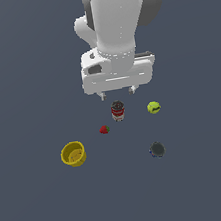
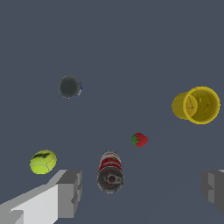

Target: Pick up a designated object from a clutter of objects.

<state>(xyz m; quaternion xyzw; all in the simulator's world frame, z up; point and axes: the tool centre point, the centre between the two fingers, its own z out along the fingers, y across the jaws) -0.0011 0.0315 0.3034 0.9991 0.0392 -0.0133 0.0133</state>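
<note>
- The white claw (image 1: 116, 92), its jaws apart and empty, hovers above the tall red-and-white can (image 1: 117, 111).
- Risk: descending here grabs that can, since the squat dark blue-banded can (image 1: 157, 149) sits well apart from it.

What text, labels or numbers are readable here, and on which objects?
None readable.
Red-and-white can: label print is there, too blurred to read.
Dark blue-banded can, yellow cup, strawberry, gripper: no markings visible.
Yellow-green ball: a dark marking is there, too blurred to read.
</note>
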